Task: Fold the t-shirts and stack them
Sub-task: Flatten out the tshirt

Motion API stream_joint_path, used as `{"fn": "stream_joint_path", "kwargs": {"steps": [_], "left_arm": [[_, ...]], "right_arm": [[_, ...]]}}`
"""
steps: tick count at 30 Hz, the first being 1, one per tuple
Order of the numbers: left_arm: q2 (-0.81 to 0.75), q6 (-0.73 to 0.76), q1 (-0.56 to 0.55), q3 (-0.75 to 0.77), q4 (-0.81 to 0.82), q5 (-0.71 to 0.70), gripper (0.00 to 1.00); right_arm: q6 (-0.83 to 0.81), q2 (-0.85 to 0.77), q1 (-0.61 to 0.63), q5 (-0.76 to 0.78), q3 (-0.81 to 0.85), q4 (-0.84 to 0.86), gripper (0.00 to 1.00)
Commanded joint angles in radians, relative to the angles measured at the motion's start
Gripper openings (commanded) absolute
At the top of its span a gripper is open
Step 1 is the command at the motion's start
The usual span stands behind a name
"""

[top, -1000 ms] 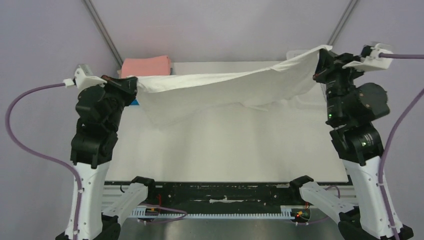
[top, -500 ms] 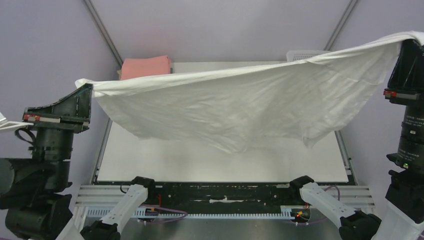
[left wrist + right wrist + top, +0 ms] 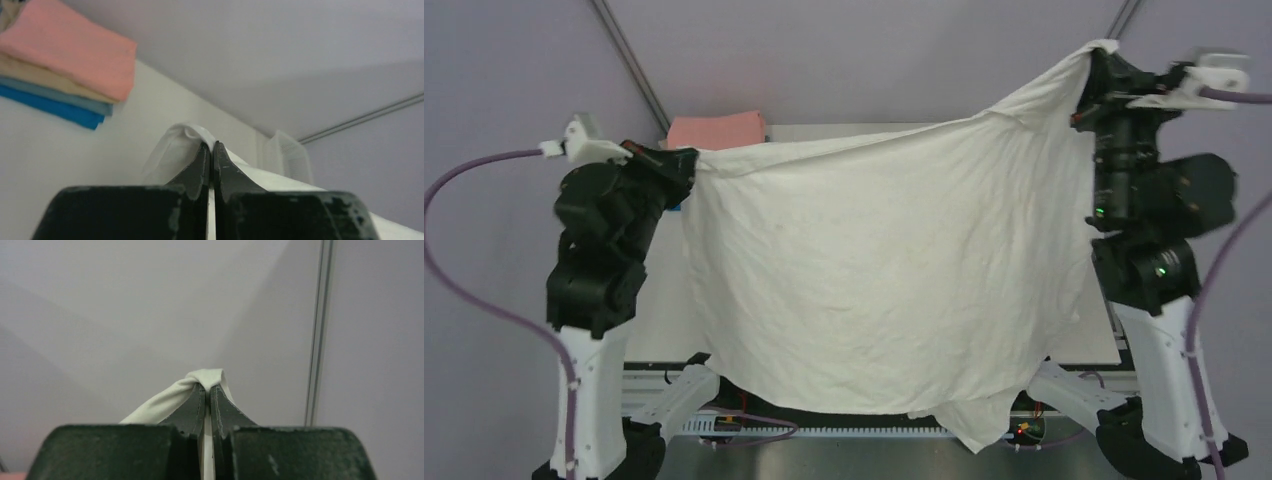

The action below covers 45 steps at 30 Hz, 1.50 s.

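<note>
White t-shirt (image 3: 874, 270) hangs spread between left tool (image 3: 686, 165) and right tool (image 3: 1092, 62), each clenched on a top corner.
It curtains most of the counter (image 3: 75, 160); its hem droops past the near edge. Folded stack (image 3: 65, 60) sits at the far-left corner. Cloth plain, lightly creased.

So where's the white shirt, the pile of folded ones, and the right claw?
white shirt (image 3: 874, 270): top external view, middle of the hanging cloth.
pile of folded shirts (image 3: 75, 55): left wrist view, pink top layer.
right claw (image 3: 208, 389): right wrist view, between its tips, pinching white cloth.
</note>
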Motion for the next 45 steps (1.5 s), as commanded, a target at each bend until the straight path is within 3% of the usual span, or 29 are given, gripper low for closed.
{"fn": "stream_joint_path", "kwargs": {"steps": [1, 5, 8, 12, 16, 21, 30, 37, 45], "left_arm": [[0.144, -0.005, 0.002, -0.238, 0.078, -0.087, 0.02], [0.302, -0.023, 0.013, -0.44, 0.191, -0.108, 0.02], [0.481, -0.026, 0.055, -0.532, 0.297, -0.031, 0.02], [0.734, -0.035, 0.117, -0.53, 0.422, 0.081, 0.02], [0.938, -0.019, 0.14, -0.422, 0.427, 0.142, 0.02], [1.037, -0.012, 0.153, -0.345, 0.429, 0.148, 0.02], [1.064, -0.008, 0.212, -0.273, 0.415, 0.196, 0.02], [1.091, -0.005, 0.222, -0.243, 0.417, 0.202, 0.02], [1.163, -0.023, 0.225, -0.207, 0.436, 0.224, 0.02]], "right_arm": [[-0.077, 0.15, -0.006, 0.091, -0.257, 0.129, 0.0], [-0.009, 0.219, -0.04, 0.082, -0.57, 0.306, 0.0], [0.069, 0.318, -0.075, 0.051, -0.736, 0.421, 0.0], [0.151, 0.513, -0.089, -0.039, -0.823, 0.54, 0.0], [0.187, 0.692, -0.091, -0.126, -0.754, 0.537, 0.0], [0.189, 0.828, -0.091, -0.14, -0.661, 0.532, 0.0], [0.17, 0.864, -0.109, -0.113, -0.505, 0.406, 0.0], [0.137, 0.96, -0.135, -0.22, -0.34, 0.312, 0.02], [0.175, 1.129, -0.15, -0.299, -0.201, 0.316, 0.03]]}}
